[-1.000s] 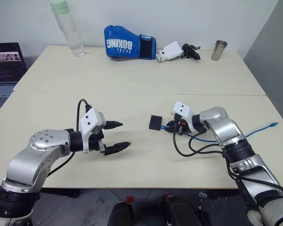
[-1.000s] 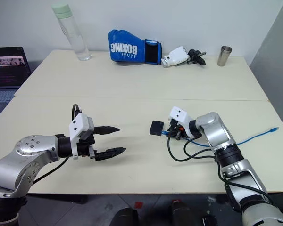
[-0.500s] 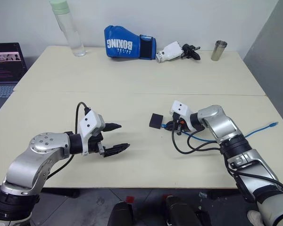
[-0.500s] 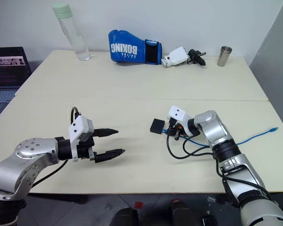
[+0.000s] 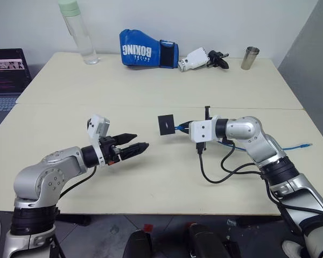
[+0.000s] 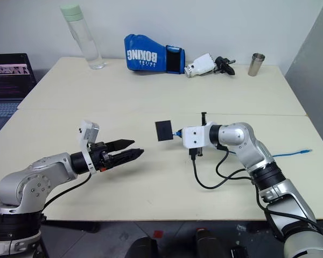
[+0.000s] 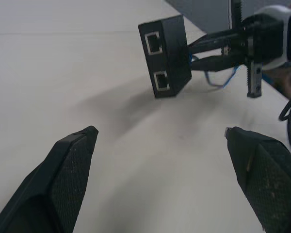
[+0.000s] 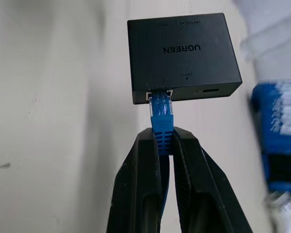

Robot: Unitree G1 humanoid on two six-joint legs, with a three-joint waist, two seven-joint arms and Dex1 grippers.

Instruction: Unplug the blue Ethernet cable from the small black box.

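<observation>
Small black box [image 8: 182, 56] aloft on edge, blue Ethernet cable [image 8: 161, 116] plugged in.

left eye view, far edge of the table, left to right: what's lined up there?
Laptop just off the table's left edge → clear bottle with green cap → blue boxing glove → spare white-and-black pincer lying on its side → metal cup.

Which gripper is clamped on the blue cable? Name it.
The right gripper: it pinches the blue cable right behind the black box. The left gripper is open, holding nothing.
</observation>
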